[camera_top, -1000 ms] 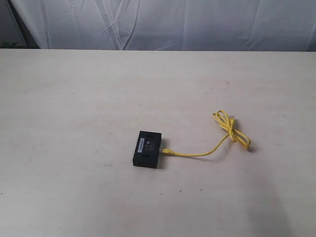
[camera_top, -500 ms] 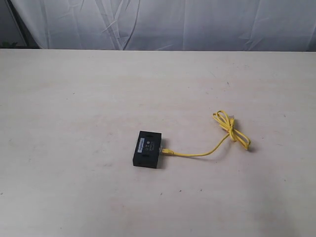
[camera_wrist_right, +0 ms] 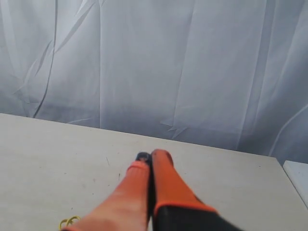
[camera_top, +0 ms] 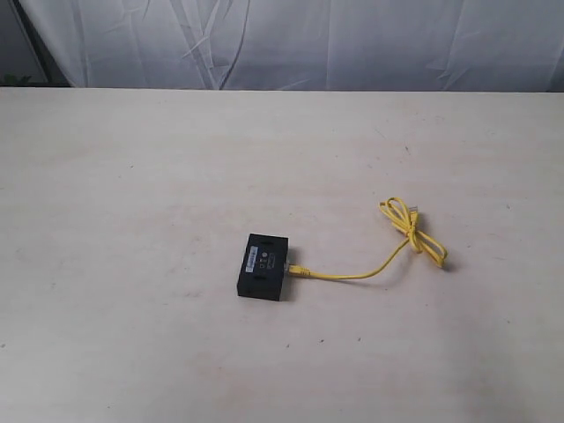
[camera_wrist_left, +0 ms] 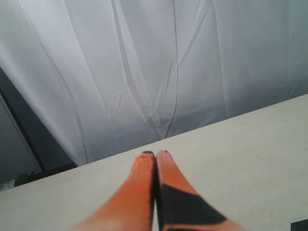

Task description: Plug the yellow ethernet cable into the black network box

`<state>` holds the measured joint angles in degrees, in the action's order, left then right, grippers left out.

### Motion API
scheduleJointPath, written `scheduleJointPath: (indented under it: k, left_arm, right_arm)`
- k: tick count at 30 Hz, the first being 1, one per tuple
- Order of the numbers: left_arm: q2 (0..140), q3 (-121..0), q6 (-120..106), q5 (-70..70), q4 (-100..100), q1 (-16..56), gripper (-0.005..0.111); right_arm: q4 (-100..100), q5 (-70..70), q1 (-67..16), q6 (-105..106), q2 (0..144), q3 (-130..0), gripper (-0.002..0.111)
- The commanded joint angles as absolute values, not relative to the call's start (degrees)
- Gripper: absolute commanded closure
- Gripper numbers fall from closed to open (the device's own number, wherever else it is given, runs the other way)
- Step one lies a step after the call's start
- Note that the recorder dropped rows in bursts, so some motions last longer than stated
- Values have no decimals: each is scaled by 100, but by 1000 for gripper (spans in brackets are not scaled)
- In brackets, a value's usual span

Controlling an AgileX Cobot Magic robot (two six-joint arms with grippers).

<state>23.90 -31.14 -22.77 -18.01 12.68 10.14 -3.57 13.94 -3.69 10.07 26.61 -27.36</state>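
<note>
We are seeing the black network box (camera_top: 263, 266) lying flat on the table (camera_top: 132, 176). One plug of the yellow ethernet cable (camera_top: 415, 233) is sitting against the box's right side, and the cord is trailing away from the box to a loose bow knot. We are holding our left gripper (camera_wrist_left: 156, 155) and right gripper (camera_wrist_right: 150, 156) clenched on nothing, above the table.

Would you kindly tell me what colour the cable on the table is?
The cable is bright yellow; the exterior view shows it best.
</note>
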Motion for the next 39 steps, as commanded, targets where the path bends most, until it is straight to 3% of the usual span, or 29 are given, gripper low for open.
scheduleJointPath:
  k: [1,10,17,32,39]
  left_arm:
    - [2373,-3086,-2244,-1791,1302,1028,107]
    - [2373,-3086,-2179,-1781,1318,1028,107]
    - [1988,-3061,0,-1795,0,1017,107]
    - [490,-907,117,-1381,176,-151,107]
    - [4,0,117,-1381,99,-231,107]
  right_arm:
    - [-372,1310,-332,985,2629,-2710,108]
    - [-372,1310,-332,985,2629,-2710,108]
    - [-372,1310,-332,985,2629,-2710,108]
    - [-372,1310,-332,985,2629,-2710,108]
    - [-372,1348,-332,985,2629,-2710,108]
